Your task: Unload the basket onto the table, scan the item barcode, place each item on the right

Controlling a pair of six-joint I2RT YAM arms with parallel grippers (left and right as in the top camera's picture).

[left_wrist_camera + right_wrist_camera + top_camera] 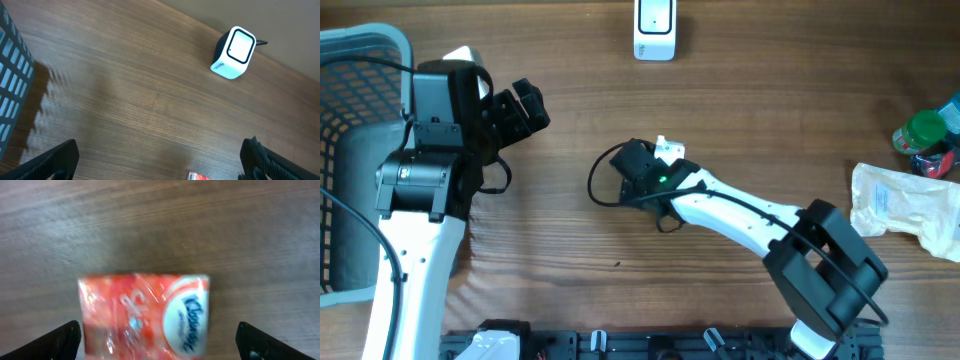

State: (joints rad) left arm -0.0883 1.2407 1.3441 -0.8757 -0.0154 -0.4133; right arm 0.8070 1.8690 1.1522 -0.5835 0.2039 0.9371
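Orange-red plastic-wrapped packet [145, 315], blue script blurred, lies on the brown wooden desk [570, 300] near the white box-shaped scanner [654, 28]; right gripper [160, 342] and left gripper [160, 165] fingers spread, empty.

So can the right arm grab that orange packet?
Probably yes. The right gripper hangs just above the orange packet with its fingers open wide on both sides, and nothing covers the packet.

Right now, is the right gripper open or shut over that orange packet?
Open. The right gripper has its fingers wide apart at the wrist view's lower corners; the orange packet lies flat between them, ungripped.
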